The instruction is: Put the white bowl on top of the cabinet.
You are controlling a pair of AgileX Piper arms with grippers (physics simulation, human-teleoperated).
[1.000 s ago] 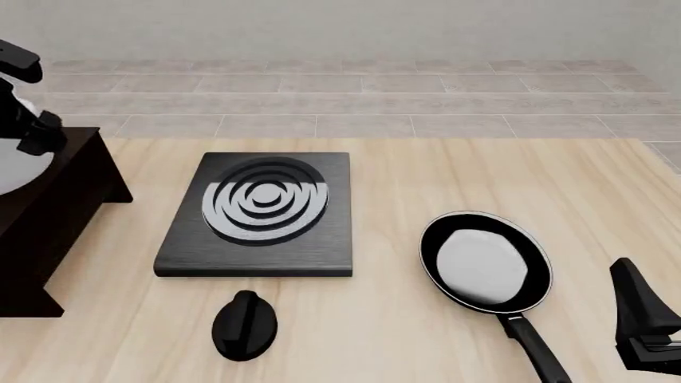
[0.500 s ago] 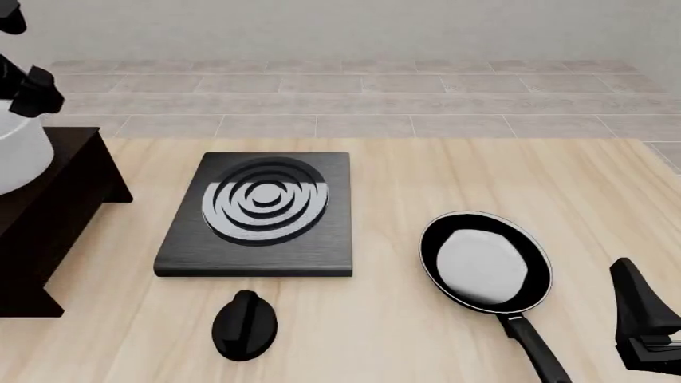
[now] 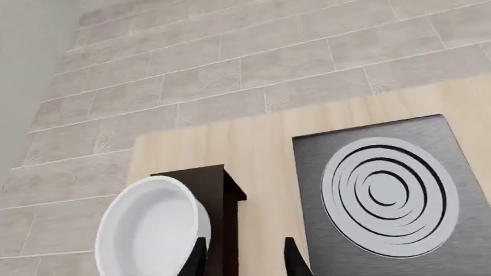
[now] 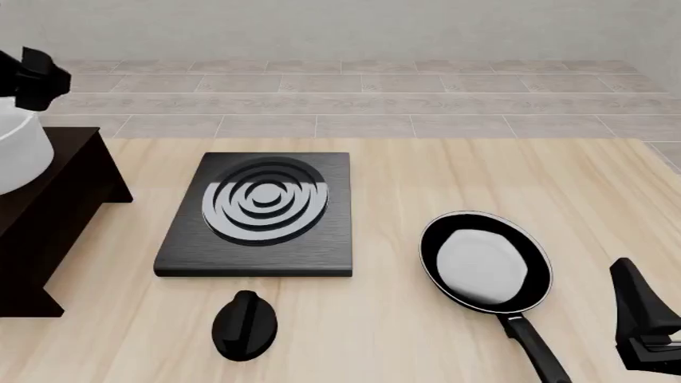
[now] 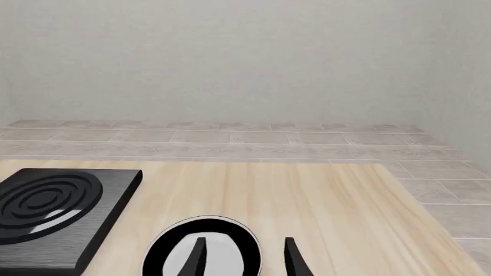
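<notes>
Hanging above the bowl (image 4: 19,152), the left gripper (image 4: 37,78) shows in the front view only as a dark block at the far left edge, clear of the bowl's rim. The bowl sits upright on the cabinet (image 4: 48,215), just below and slightly to the left of that gripper. From the front the fingers cannot be made out; the left wrist view gives them instead, two dark fingertips (image 3: 195,260) parted with nothing between them, so this gripper (image 3: 244,257) is open. The same view looks down into the bowl (image 3: 149,230), which lies just beside one fingertip, over the cabinet (image 3: 218,213) top, with the stove (image 3: 387,198) on the other side of the fingers.

Low at the right edge of the front view, the right gripper (image 4: 647,327) is a dark wedge resting near the table (image 4: 426,183), close beside the pan (image 4: 486,262) handle. Its state is unclear there. The right wrist view shows its fingertips (image 5: 290,257) spread and holding nothing, this gripper (image 5: 244,257) pointing level across the table (image 5: 322,195), the pan (image 5: 201,247) low in the view behind the left fingertip, the stove (image 5: 65,210) off to one side. A knob (image 4: 245,324) appears only in the front view.
</notes>
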